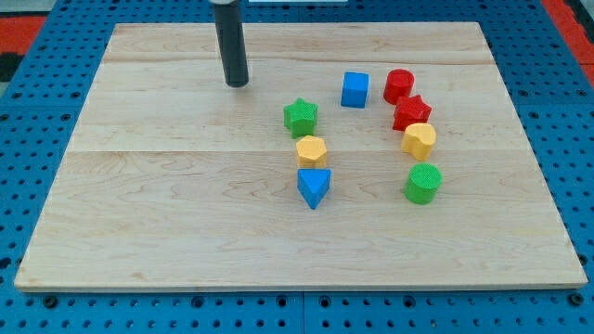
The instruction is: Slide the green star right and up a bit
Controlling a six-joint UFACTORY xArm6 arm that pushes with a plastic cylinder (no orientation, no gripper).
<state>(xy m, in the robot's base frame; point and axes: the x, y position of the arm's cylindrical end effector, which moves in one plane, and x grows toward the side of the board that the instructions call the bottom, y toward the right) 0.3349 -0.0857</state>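
Pincer: none on this rig, so no open/closed state to report, just a straight dark rod (pixel 231 42). It came in from the view's top edge, near vertical, with my tip (pixel 238 83) down on the wooden bench (pixel 167 204). Tip sat up and to the view's left of the green star (pixel 301 116), apart from it, not touching any block. Green star stood near bench centre, with yellow hexagon (pixel 312 149) just below it and blue triangle (pixel 314 186) below that. Blue cube (pixel 355 90) was up-right of the star. Far right cluster: red cylinder (pixel 399 85), red star (pixel 411 112), yellow heart-like block (pixel 419 140), green cylinder (pixel 423 183).
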